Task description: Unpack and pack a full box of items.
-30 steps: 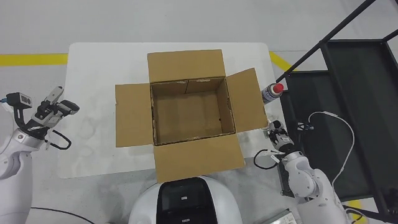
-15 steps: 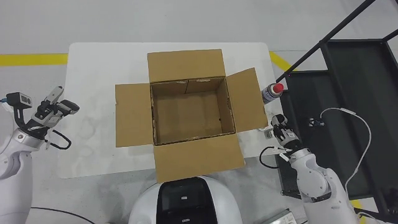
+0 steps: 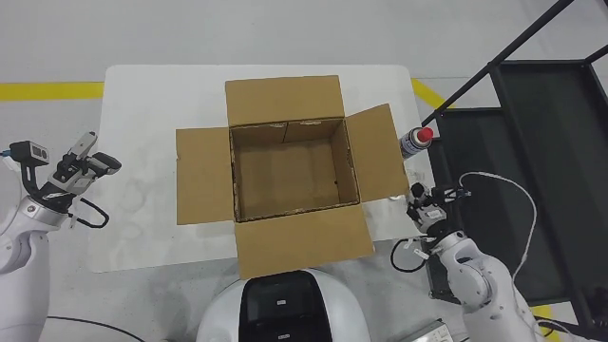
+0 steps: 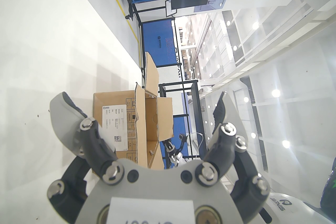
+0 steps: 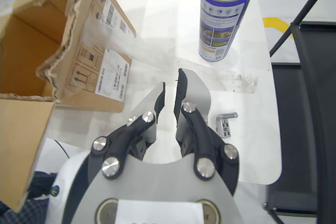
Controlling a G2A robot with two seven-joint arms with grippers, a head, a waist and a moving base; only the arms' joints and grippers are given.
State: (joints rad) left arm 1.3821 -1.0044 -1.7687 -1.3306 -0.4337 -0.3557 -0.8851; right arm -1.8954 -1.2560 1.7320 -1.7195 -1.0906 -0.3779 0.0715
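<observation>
An open cardboard box (image 3: 290,176) stands in the middle of the white table (image 3: 142,104), all flaps folded out and its inside bare. A spray can (image 3: 415,140) with a red cap stands upright beside the box's right flap. My right gripper (image 3: 416,191) hovers low over the table's right edge, just nearer than the can (image 5: 225,15) and beside the box (image 5: 39,33); its fingers are slightly apart and opening, with nothing between them (image 5: 171,83). My left gripper (image 3: 104,163) hangs off the table's left edge, open and empty (image 4: 143,101), facing the box (image 4: 147,117).
A small metal bracket (image 5: 225,124) lies on the table beside my right gripper. A strip of clear tape (image 5: 223,76) sticks to the table before the can. A black metal rack (image 3: 518,180) stands against the table's right side.
My right gripper has shifted slightly near the table's right edge and its white cable has swung. The left arm, box and can have kept still.
</observation>
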